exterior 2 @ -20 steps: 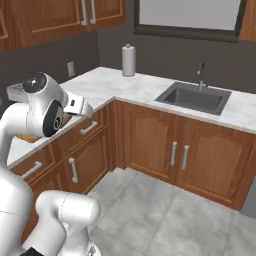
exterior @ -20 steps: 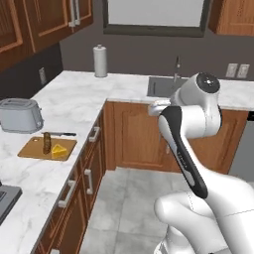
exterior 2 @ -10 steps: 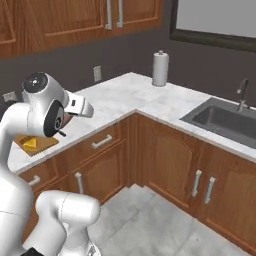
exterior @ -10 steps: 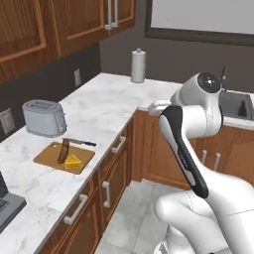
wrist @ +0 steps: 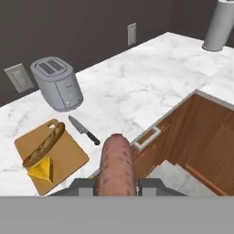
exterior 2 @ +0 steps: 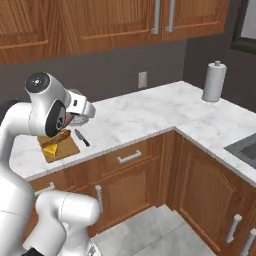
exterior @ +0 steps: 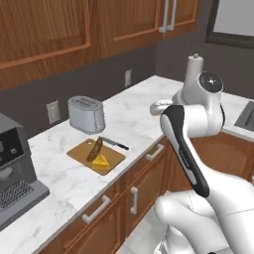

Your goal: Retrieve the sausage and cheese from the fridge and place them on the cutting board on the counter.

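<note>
gripper (wrist: pixel 116 186): clamped on the sausage (wrist: pixel 116 167), bottom centre of hand view, long axis pointing up-frame
cutting board (wrist: pixel 51 155): lower left of the sausage, on the counter (wrist: pixel 137 87)
cheese (wrist: pixel 41 171): already on the board, beside a bread piece (wrist: pixel 44 144)

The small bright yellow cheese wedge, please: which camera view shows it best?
The hand view: the small bright yellow cheese wedge lies unobstructed on the light-brown wooden cutting board. The left base view shows it smaller; in the right base view it is also smaller.
</note>
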Robot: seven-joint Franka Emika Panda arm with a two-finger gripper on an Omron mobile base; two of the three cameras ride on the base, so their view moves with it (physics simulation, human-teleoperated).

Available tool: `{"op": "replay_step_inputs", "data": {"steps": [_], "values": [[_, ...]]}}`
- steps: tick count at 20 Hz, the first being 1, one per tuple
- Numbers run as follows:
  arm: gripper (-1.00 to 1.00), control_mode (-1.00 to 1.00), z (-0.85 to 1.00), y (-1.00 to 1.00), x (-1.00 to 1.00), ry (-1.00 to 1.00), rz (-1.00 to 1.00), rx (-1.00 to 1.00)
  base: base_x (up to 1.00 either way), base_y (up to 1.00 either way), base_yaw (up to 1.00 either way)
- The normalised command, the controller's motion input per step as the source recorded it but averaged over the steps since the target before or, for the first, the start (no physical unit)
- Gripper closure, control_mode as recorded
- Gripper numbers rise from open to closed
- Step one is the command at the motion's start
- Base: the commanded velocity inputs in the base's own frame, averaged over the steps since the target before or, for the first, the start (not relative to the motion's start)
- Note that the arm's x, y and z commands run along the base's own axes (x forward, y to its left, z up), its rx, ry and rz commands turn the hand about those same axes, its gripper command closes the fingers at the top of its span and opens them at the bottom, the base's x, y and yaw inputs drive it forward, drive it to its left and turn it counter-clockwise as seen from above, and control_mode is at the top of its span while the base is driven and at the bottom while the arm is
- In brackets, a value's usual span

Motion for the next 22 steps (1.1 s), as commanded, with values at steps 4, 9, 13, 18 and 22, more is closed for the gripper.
{"op": "replay_step_inputs", "data": {"steps": [4, 9, 13, 18, 22], "values": [[1.00, 1.00, 0.00, 0.00, 0.00, 0.00, 0.00, 0.00, 0.40, -0.07, 0.71], [1.00, 1.00, 0.00, 0.00, 0.00, 0.00, 0.00, 0.00, 0.30, -0.10, 0.79], [1.00, 1.00, 0.00, 0.00, 0.00, 0.00, 0.00, 0.00, 0.31, -0.13, 0.75], [1.00, 1.00, 0.00, 0.00, 0.00, 0.00, 0.00, 0.00, 0.35, -0.33, 0.46], [1.00, 1.00, 0.00, 0.00, 0.00, 0.00, 0.00, 0.00, 0.23, -0.44, 0.25]]}}
